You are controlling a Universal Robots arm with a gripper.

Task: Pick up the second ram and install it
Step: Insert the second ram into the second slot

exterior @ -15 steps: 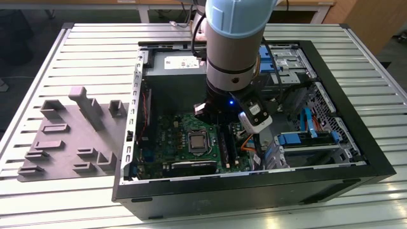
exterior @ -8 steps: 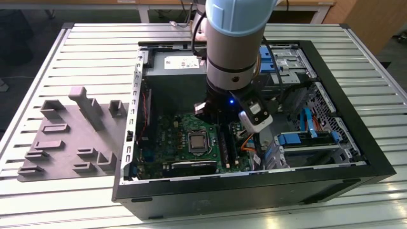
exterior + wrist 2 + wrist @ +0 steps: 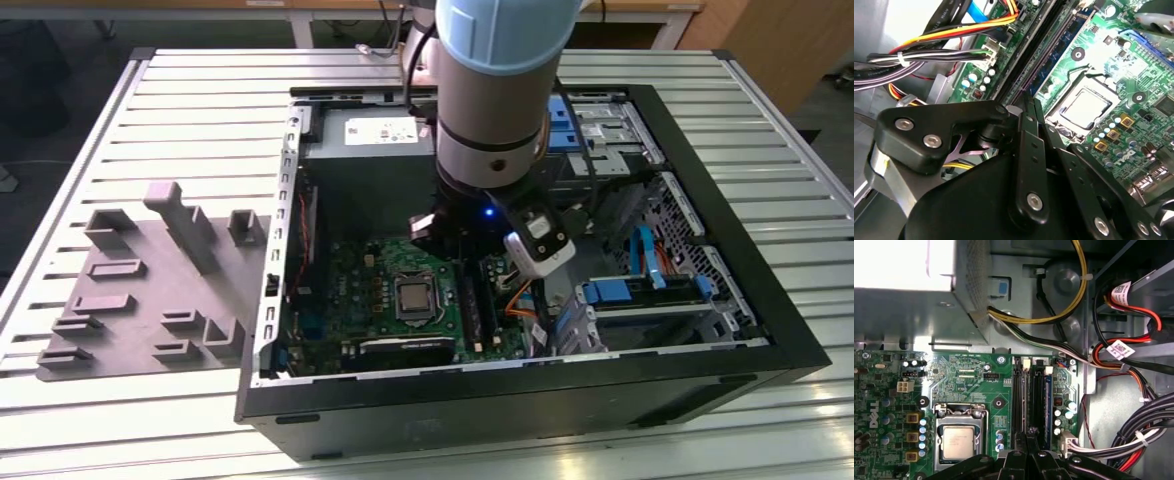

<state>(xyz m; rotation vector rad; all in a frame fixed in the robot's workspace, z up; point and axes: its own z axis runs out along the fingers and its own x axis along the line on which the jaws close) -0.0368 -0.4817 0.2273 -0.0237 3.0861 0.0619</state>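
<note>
Arm upright in case, hand (image 3: 1030, 440) low above motherboard (image 3: 969, 385) slots (image 3: 1028, 395)

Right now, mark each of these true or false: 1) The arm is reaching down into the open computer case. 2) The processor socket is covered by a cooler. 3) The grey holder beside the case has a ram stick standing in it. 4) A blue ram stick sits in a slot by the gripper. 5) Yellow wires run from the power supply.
1) True: the gripper hangs inside the case over the motherboard.
2) False: the processor lies bare.
3) False: the grey holder carries no stick.
4) True: the blue ram stick sits in a slot.
5) True: yellow wires leave the power supply.
</note>
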